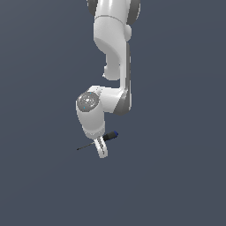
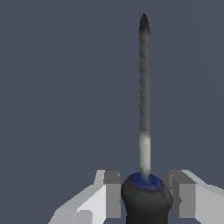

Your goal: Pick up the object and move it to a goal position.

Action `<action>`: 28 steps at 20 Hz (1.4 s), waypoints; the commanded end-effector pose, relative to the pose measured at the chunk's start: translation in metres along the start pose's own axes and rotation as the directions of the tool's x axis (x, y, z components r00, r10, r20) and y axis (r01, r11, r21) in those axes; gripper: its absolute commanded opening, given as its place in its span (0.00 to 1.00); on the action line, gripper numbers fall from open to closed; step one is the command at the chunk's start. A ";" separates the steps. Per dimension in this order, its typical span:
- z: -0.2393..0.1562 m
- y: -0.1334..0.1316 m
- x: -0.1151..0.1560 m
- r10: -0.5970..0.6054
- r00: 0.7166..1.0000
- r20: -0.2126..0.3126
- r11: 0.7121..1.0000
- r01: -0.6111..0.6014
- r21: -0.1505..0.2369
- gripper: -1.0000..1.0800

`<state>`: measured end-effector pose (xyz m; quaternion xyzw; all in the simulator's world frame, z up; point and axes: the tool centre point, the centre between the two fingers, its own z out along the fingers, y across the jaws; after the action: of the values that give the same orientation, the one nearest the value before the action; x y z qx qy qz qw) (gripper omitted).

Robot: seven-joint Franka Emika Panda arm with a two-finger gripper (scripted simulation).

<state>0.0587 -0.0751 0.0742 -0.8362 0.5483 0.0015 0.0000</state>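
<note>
Screwdriver point(image 1: 98, 141) lies between fingers point(image 2: 113, 194) of gripper point(image 2: 146, 197), handle inside. Shaft points toward 8 o'clock in exterior view. Jaws close beside handle; contact unclear.

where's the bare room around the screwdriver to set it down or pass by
Nearly all the grey surface is bare: wide patches on both sides of the arm and beyond the screwdriver tip. The only crowded spot is at the pincer, whose fingers flank the black handle.
</note>
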 end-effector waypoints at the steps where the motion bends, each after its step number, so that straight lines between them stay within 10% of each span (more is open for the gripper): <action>1: -0.020 0.015 0.007 0.001 1.000 0.000 1.000 -0.001 0.002 0.00; 28: -0.254 0.198 0.098 0.002 1.000 0.000 1.000 -0.002 0.002 0.00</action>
<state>-0.0780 -0.2379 0.3181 -0.8353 0.5498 0.0006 0.0011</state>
